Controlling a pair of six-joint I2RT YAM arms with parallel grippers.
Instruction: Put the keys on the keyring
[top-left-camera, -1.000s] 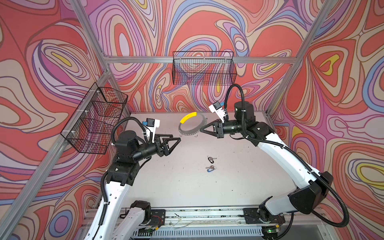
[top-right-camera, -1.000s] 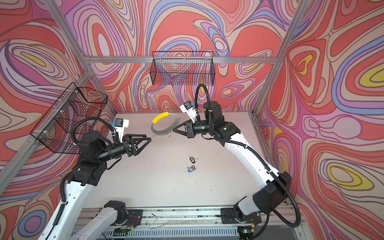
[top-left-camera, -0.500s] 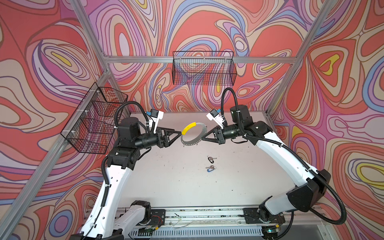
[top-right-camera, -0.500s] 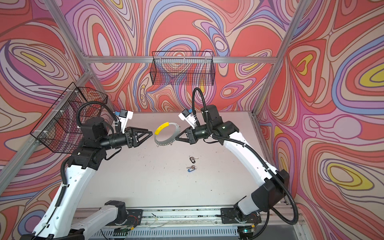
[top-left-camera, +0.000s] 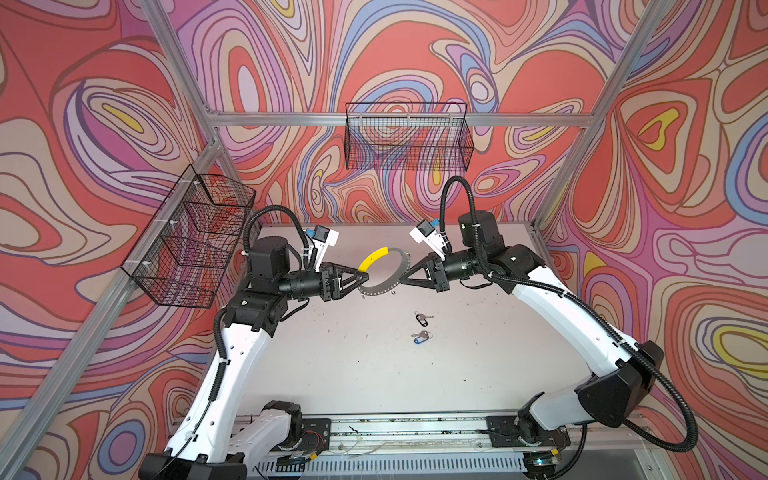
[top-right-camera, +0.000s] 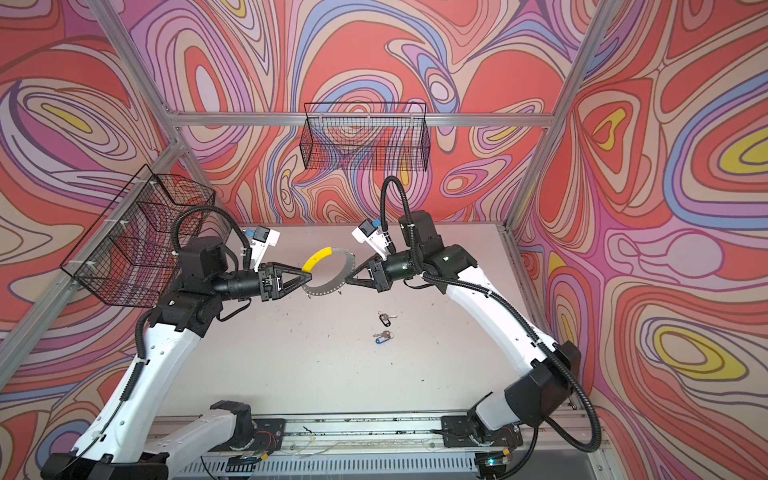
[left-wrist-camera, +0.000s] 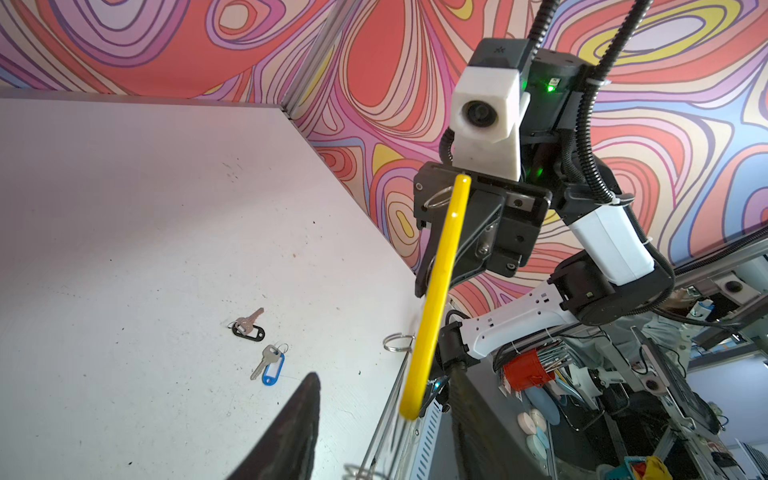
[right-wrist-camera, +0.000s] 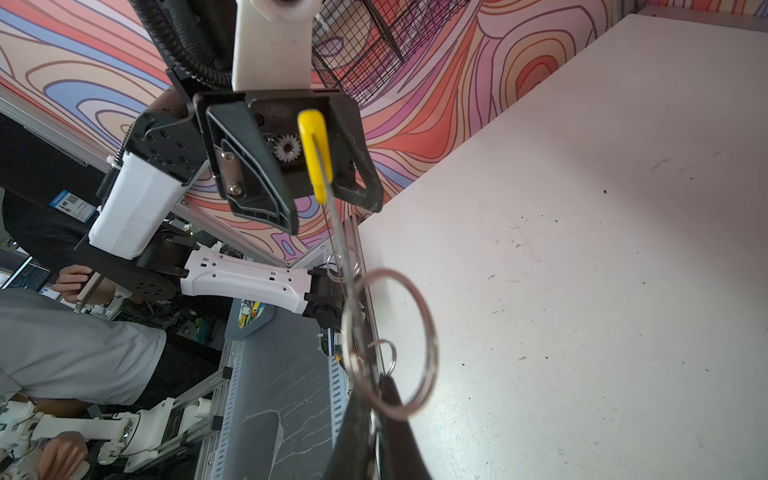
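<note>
Holding the keyring (top-left-camera: 384, 289) (top-right-camera: 326, 291) in the air, above the far part of the table (top-left-camera: 374, 374), clear of the surface. Gripping it at the right edge with the right gripper (top-left-camera: 402, 279) (top-right-camera: 347, 279), jaws closed tight on the thin grey metal.

On the opposite edge, at the lower end of the yellow sleeve (top-left-camera: 372, 257) (top-right-camera: 316, 258), the left gripper (top-left-camera: 365, 276) (top-right-camera: 308, 277). Jaws apart there, one on each side of the sleeve. In the right wrist view, a clear gap between the two black fingers (right-wrist-camera: 249, 174) and the sleeve (right-wrist-camera: 315, 153) standing in that gap. Not possible to tell if one finger touches the yellow part.

In the left wrist view, the yellow sleeve and the thin edge of the keyring (left-wrist-camera: 436, 299) visible, with small wire loops (left-wrist-camera: 397, 343) hanging at the rim.

Flat on the table, nearer to the front and a little to the right of the keyring, well apart from it: the key with black tag (top-left-camera: 423, 319) (top-right-camera: 385, 319) (left-wrist-camera: 248, 328) and, just beside it toward the front, the key with blue tag (top-left-camera: 422, 337) (top-right-camera: 381, 337) (left-wrist-camera: 271, 363). Close together, not touching each other, and not touched by any gripper.
</note>
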